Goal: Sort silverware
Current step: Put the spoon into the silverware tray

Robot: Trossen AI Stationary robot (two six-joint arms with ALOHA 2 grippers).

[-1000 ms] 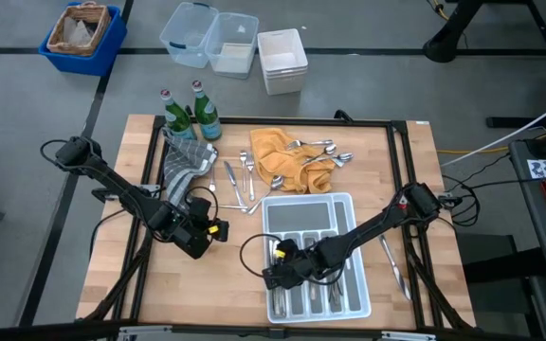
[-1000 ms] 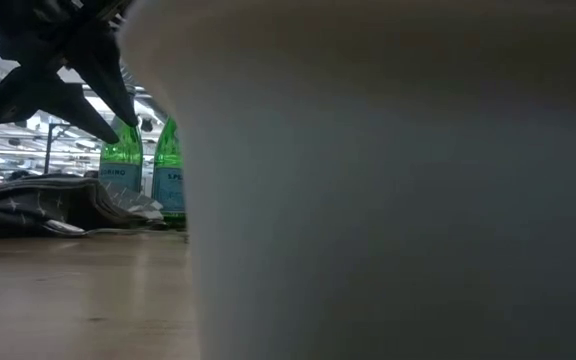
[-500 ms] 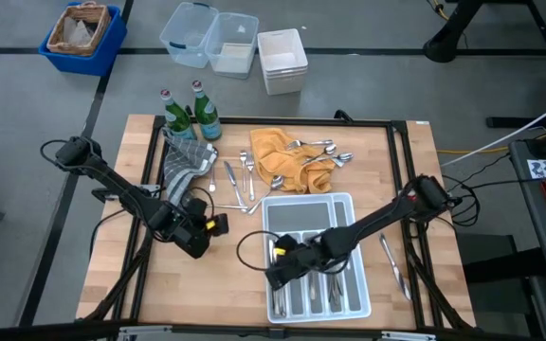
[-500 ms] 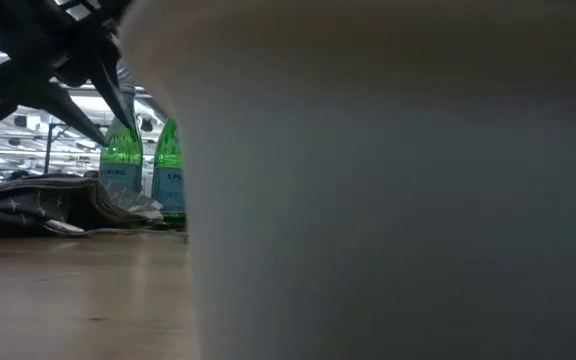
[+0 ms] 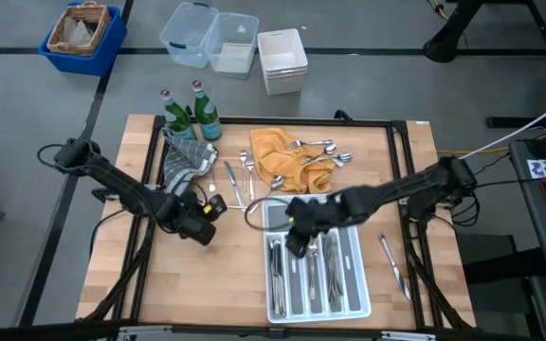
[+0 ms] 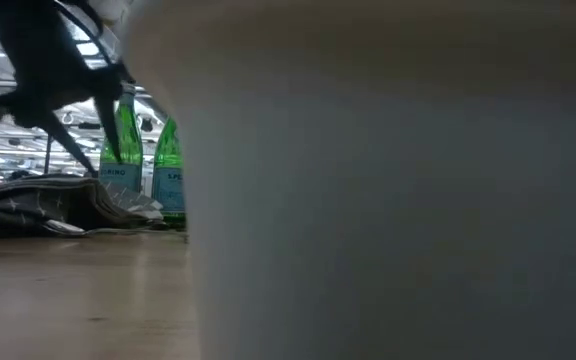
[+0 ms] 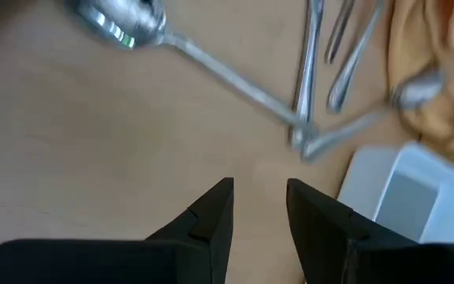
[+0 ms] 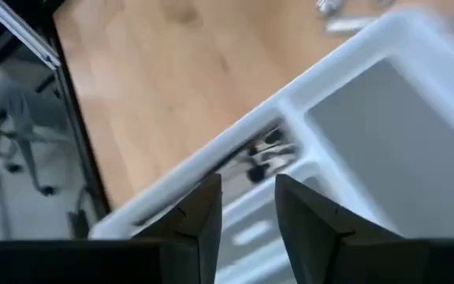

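Loose silverware (image 5: 240, 185) lies flat on the wood left of the white tray (image 5: 364, 294). More forks and spoons (image 5: 316, 152) rest on a yellow cloth (image 5: 273, 156). Sorted silverware (image 5: 325, 260) lies in the tray's long slots. My left gripper (image 5: 207, 213) hangs open near the loose pieces. In its wrist view a spoon (image 7: 120, 24) and crossed handles (image 7: 306, 126) lie ahead of the gripper (image 7: 258, 201). My right gripper (image 5: 297, 232) is open over the tray's far left part, with nothing between its fingers (image 8: 247, 201).
Two green bottles (image 5: 192, 114) and a grey patterned cloth (image 5: 186, 161) sit at the table's far left. A lone knife (image 5: 391, 260) lies right of the tray. Bins (image 5: 235, 43) stand on the floor beyond the table. The tray wall (image 6: 388, 200) blocks most of the low view.
My right gripper has risen out of the tray's near left corner and gone toward the tray's far end, rolling as it went. My left gripper has shifted a little toward the loose silverware and the far edge, also rolling.
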